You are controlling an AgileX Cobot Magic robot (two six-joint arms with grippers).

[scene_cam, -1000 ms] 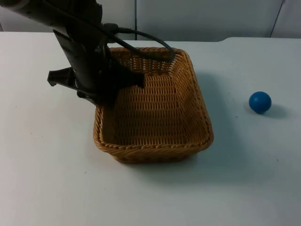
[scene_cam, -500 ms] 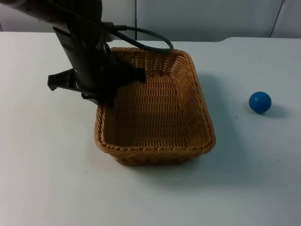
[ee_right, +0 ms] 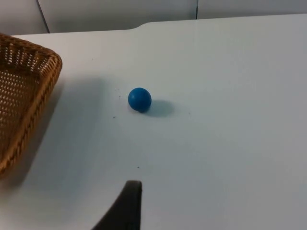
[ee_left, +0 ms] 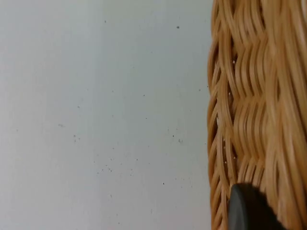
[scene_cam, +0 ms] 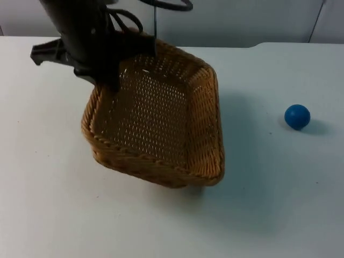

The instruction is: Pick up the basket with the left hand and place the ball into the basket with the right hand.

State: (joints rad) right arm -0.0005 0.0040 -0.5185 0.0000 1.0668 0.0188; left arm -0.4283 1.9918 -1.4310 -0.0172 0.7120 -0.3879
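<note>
A woven wicker basket (scene_cam: 207,123) hangs tilted above the table's left half, with its near right corner lowest. My left gripper (scene_cam: 105,80) is shut on the basket's far left rim. In the left wrist view the basket's wall (ee_left: 254,96) runs beside a black fingertip (ee_left: 247,211) pressed against it. A small blue ball (scene_cam: 297,116) lies on the table to the right, well apart from the basket. The right wrist view has the ball (ee_right: 139,99) ahead and the basket's corner (ee_right: 29,86) off to the side. My right gripper (ee_right: 128,206) waits short of the ball, not touching it.
The white table top (scene_cam: 269,204) spreads around the basket and ball. A grey partition wall (scene_cam: 242,21) closes off the far edge. The basket throws a shadow on the table beneath it.
The left arm has moved up and to the left with the basket. The basket has left the table and now hangs tilted. The ball has not moved.
</note>
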